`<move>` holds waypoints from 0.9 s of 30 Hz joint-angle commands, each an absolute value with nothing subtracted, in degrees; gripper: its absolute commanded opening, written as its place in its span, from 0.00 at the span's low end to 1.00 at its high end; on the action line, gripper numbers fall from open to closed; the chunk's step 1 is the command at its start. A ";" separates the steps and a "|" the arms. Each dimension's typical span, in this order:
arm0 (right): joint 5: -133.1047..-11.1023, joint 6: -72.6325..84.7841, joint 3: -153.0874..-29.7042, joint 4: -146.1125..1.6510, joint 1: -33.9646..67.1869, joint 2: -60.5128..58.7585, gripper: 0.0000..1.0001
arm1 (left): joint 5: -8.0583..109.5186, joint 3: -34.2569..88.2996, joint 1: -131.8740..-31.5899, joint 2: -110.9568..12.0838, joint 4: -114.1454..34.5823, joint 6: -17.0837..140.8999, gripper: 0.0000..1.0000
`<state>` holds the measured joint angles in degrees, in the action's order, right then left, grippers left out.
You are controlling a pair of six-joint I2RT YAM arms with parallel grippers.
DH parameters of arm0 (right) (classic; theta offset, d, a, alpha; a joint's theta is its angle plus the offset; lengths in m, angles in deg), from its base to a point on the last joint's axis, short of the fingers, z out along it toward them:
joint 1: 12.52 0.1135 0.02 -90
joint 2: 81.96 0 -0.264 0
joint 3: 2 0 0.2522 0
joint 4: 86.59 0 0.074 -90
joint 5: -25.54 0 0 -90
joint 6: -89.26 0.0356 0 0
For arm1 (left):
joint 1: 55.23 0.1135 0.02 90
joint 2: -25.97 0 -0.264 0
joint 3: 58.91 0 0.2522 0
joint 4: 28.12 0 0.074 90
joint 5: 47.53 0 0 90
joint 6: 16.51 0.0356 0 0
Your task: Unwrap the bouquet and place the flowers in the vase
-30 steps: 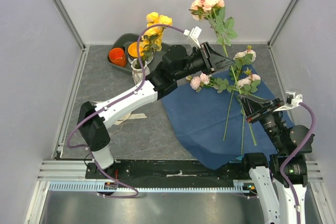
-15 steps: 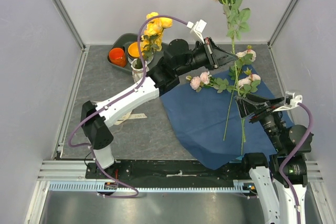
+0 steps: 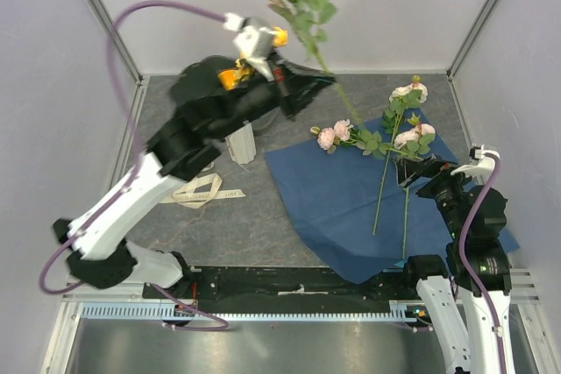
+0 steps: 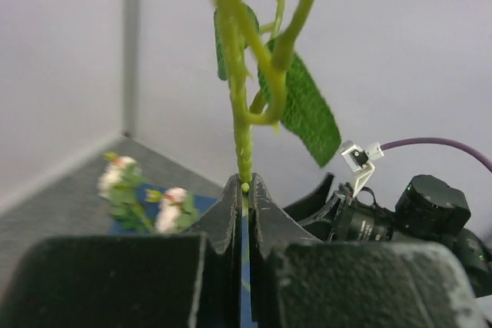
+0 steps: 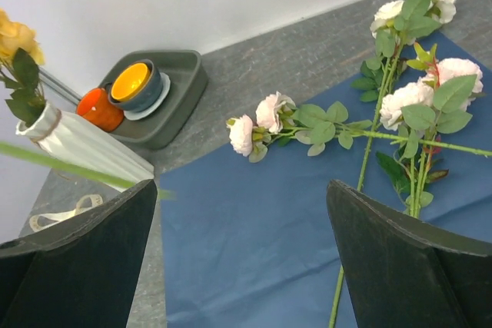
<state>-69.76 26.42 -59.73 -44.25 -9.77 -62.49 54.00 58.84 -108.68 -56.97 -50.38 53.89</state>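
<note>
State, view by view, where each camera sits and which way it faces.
Top external: above and behind, looking down on the table; left arm, right arm show.
Left wrist: looks along the shut left pincer up its clamped pink flower; right arm beyond.
Right wrist: looks past the open right pincer at blue paper, vase, tray.
Shared: both wrist views show loose flowers on the blue paper.

Pink flowers (image 5: pixel 270 110), blue paper (image 5: pixel 254 243), white ribbed vase (image 5: pixel 77 144)

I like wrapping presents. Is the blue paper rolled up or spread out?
Spread out: the blue paper lies flat, with pink flowers lying across it.
</note>
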 commanded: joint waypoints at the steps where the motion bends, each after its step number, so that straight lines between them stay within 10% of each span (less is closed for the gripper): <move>1: -68.50 25.89 -58.65 -44.35 -9.70 -60.34 0.98 | 35.32 53.91 -108.50 -44.36 -53.66 73.29 0.02; 8: -68.33 26.07 -58.30 -45.14 -9.79 -58.76 0.98 | 17.69 48.46 -103.94 -38.55 -51.74 86.23 0.02; 27: -67.98 26.07 -55.58 -46.02 -9.79 -57.61 0.98 | 26.28 52.13 -89.16 -40.47 -61.54 77.01 0.02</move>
<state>-68.78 26.42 -56.40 -44.05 -9.73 -58.49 23.42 45.90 -89.58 -40.38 -56.93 79.23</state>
